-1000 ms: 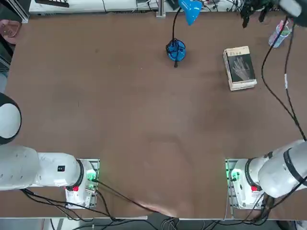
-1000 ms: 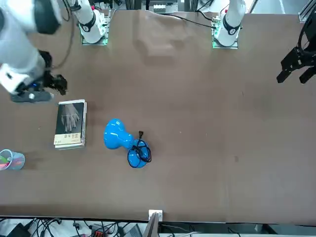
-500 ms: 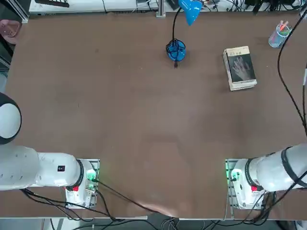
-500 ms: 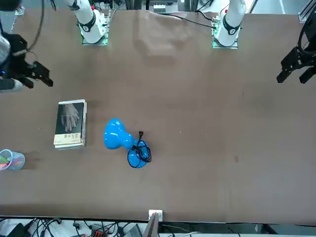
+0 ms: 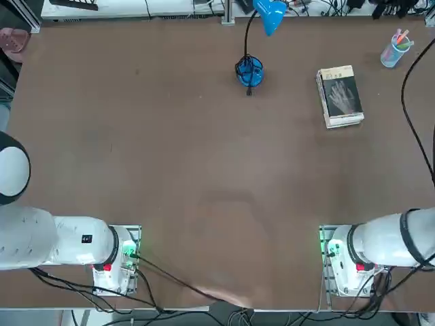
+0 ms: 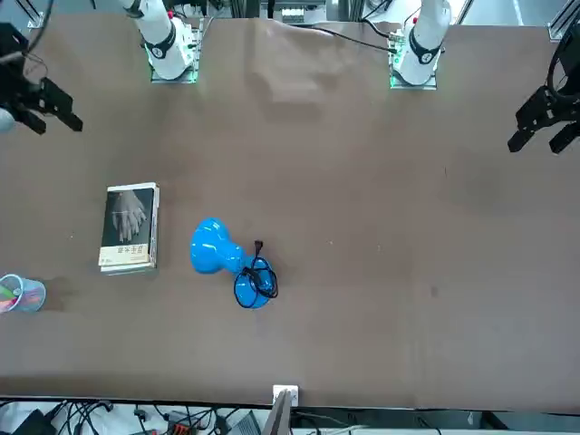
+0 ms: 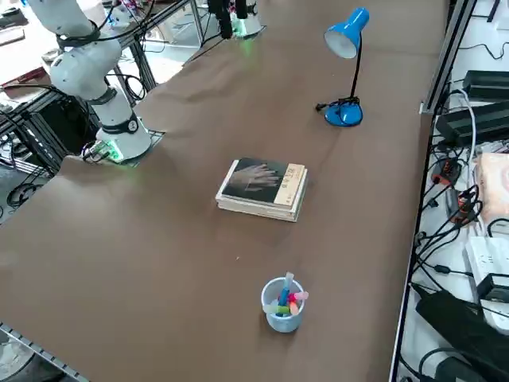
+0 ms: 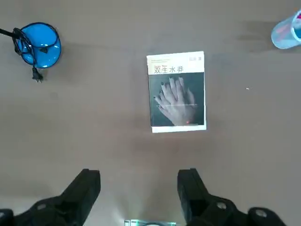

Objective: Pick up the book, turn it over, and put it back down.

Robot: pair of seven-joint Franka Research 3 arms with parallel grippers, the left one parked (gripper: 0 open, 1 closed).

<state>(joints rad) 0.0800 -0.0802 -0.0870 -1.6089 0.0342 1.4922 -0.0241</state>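
Right gripper (image 8: 138,188) spread wide, empty, high above book (image 8: 177,91); book flat, cover up. We descend squarely, straddle narrow sides if picking.

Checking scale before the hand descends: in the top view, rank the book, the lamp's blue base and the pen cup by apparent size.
1. book, clearly largest.
2. lamp's blue base.
3. pen cup, only slightly smaller than the base; too close to rank firmly.
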